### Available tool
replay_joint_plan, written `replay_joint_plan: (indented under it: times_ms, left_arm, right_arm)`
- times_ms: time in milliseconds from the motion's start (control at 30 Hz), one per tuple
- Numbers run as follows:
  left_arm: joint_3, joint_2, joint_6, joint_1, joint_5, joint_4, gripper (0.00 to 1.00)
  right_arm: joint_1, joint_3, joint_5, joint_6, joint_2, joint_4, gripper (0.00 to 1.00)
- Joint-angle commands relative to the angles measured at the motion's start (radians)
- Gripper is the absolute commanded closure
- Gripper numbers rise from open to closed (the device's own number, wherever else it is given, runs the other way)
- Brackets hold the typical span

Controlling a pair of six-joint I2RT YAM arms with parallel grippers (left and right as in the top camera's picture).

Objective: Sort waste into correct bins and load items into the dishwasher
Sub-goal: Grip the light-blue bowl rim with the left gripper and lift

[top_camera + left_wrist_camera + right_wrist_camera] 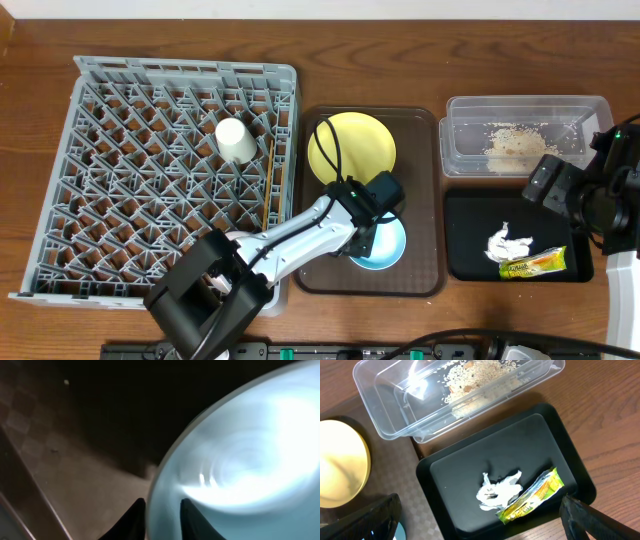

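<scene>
On the brown serving tray [425, 180] lie a yellow plate [350, 145] and a light blue bowl [392, 250]. My left gripper [370, 232] is open at the bowl's rim [220, 475], one finger [136, 516] outside and the other inside. In the grey dish rack [150, 170] stand a white cup [236, 138] and chopsticks [268, 185]. The clear tub [525, 110] holds beige food scraps [475, 375]. The black tray [460, 470] holds a white tissue [497, 491] and a snack wrapper [532, 497]. My right gripper [480, 502] hangs open above that tray, holding nothing.
The left arm stretches from the front edge across the rack's right corner to the serving tray. The right arm's body [600, 195] sits at the far right over the black tray. Bare wooden table [350, 50] runs along the back.
</scene>
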Motion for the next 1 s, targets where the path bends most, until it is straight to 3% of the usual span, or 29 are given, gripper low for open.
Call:
replay_joint_plan:
  times_ms: [0,100,200,233,300,333,367,433,567,833,967]
  left_arm:
    - [0.021,-0.033,-0.003,0.0,-0.018,0.013,0.81]
    - [0.026,-0.1,-0.003,0.002,-0.085,0.009,0.87]
    - [0.026,-0.182,-0.002,0.002,-0.161,0.005,0.85]
    - [0.026,-0.206,-0.002,0.002,-0.172,0.005,0.73]
    - [0.026,-0.256,0.001,0.002,-0.172,-0.001,0.4]
    - [0.026,-0.274,0.001,0.002,-0.166,-0.006,0.38]
    - [0.026,-0.289,0.001,0.002,-0.147,-0.006,0.38]
    - [0.026,-0.306,0.004,-0.002,-0.058,0.009,0.48]
    - [0.023,-0.287,0.043,-0.042,0.097,0.047,0.48]
    - [0.014,-0.138,0.062,-0.197,0.071,0.217,0.48]
    - [0.014,-0.051,0.061,-0.242,-0.09,0.257,0.48]
  right_arm:
    - [-0.007,0.012,0.002,-0.001,-0.002,-0.001,0.01]
    - [-0.007,0.012,0.002,-0.001,-0.002,-0.001,0.01]
    - [-0.007,0.012,0.002,-0.001,-0.002,-0.001,0.01]
    - [-0.007,0.012,0.002,-0.001,-0.002,-0.001,0.01]
    - [-0.007,0.012,0.002,-0.001,-0.002,-0.001,0.01]
    - [-0.007,0.012,0.002,-0.001,-0.002,-0.001,0.01]
    - [-0.007,0.012,0.002,-0.001,-0.002,-0.001,0.01]
    - [-0.007,0.012,0.002,-0.001,-0.002,-0.001,0.01]
    - [-0.007,0.012,0.002,-0.001,-0.002,-0.001,0.01]
    - [-0.007,0.012,0.002,-0.001,-0.002,-0.001,0.01]
    - [-0.007,0.012,0.002,-0.001,-0.002,-0.001,0.01]
